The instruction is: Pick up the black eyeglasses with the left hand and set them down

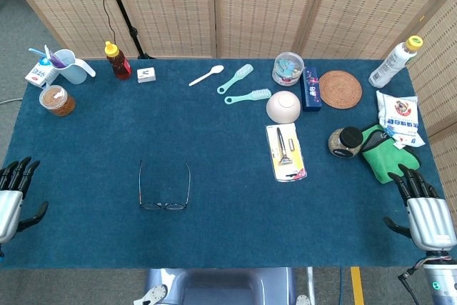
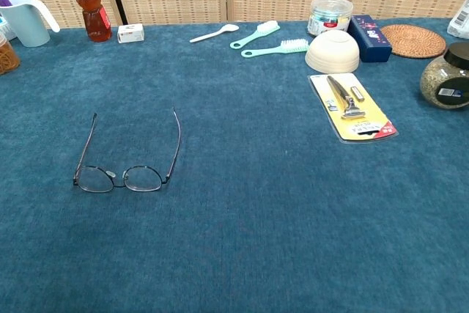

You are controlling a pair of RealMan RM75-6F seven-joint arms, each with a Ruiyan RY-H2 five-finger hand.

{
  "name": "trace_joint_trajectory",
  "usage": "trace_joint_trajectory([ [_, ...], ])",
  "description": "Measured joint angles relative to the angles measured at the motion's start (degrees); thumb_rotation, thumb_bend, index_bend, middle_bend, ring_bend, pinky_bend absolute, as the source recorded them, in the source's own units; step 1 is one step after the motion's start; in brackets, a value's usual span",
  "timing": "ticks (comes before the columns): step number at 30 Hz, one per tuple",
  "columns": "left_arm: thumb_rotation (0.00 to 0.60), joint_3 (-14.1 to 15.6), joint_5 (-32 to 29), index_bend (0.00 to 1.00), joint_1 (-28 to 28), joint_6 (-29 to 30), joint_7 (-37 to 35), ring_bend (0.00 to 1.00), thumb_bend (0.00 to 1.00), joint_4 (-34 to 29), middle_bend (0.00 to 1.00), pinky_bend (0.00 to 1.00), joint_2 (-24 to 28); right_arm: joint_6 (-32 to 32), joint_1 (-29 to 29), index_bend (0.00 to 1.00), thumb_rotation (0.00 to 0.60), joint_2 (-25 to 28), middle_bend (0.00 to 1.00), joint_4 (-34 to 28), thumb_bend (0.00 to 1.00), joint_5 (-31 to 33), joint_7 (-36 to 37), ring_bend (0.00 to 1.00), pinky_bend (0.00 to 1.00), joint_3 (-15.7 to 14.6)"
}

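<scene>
The black eyeglasses [image 1: 164,192] lie flat on the blue table cloth [image 1: 214,141], lenses toward me and temples unfolded pointing away; the chest view shows the eyeglasses [image 2: 124,166] at left of centre. My left hand [image 1: 11,198] hovers at the table's left edge, well left of the glasses, fingers spread and holding nothing. At the right front corner my right hand [image 1: 423,212] is also spread and holds nothing. Neither hand appears in the chest view.
A razor pack [image 1: 285,151], a bowl [image 1: 283,106], two mint brushes [image 1: 243,87], a white spoon [image 1: 206,76] and a jar [image 1: 287,68] lie at centre back. A syrup bottle [image 1: 118,61], a cup [image 1: 66,66] and a tub [image 1: 57,100] stand back left. A green cloth [image 1: 385,151] lies right.
</scene>
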Motion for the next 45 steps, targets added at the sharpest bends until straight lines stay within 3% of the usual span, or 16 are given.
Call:
trace_joint_trajectory([
  [5,0.423,0.3,0.0,0.0,-0.7,-1.7,0.3,0.01,0.34,-1.2,0.01,0.07,1.3,0.1,0.0,0.16,0.6,0.1,0.07,-0.1,0.04,-0.1,0.0,0.1,0.25,0.0],
  [10,0.329,0.3,0.4,0.0,-1.7,-2.8,0.5,0.0,0.29,-1.9,0.0,0.05,2.6,0.3,-0.1,0.15,0.6,0.2,0.06,-0.3,0.04,-0.3,-0.1,0.1,0.25,0.0],
  [18,0.317,0.3,1.8,0.0,-4.5,-6.9,0.8,0.0,0.28,-3.0,0.0,0.0,5.2,0.6,-0.2,0.15,0.6,0.3,0.06,-1.0,0.04,-0.6,-0.6,0.1,0.25,-0.1],
  [21,0.352,0.3,1.9,0.0,-6.4,-10.4,2.0,0.0,0.28,-3.9,0.0,0.0,6.3,1.0,-0.4,0.15,0.6,0.5,0.06,-1.4,0.04,-0.8,-1.0,0.1,0.24,-0.2],
  [24,0.53,0.2,2.2,0.02,-8.9,-13.4,3.3,0.0,0.28,-4.5,0.0,0.0,6.9,1.4,-0.7,0.15,0.6,0.8,0.06,-1.9,0.04,-0.9,-1.5,0.1,0.24,-0.3],
  [26,0.596,0.1,2.7,0.04,-10.2,-14.8,3.9,0.0,0.28,-4.7,0.0,0.0,6.8,1.6,-0.9,0.15,0.6,1.0,0.06,-2.2,0.04,-0.9,-1.7,0.1,0.24,-0.3],
  [35,0.6,-0.8,5.7,0.09,-16.2,-19.9,5.6,0.0,0.26,-5.0,0.0,0.0,4.4,2.7,-1.6,0.15,0.6,1.8,0.06,-3.7,0.04,-1.3,-2.7,0.1,0.23,-0.5],
  [40,0.6,-1.5,6.7,0.17,-19.7,-23.0,4.9,0.0,0.11,-5.6,0.0,0.0,1.6,3.1,-1.8,0.15,0.6,2.2,0.06,-4.3,0.04,-1.4,-3.1,0.1,0.23,-0.4],
  [45,0.6,-1.2,6.8,0.18,-21.7,-25.8,5.9,0.0,0.08,-6.6,0.0,0.0,0.4,3.3,-2.1,0.15,0.6,2.3,0.06,-4.3,0.04,-1.3,-2.9,0.1,0.23,-0.4],
])
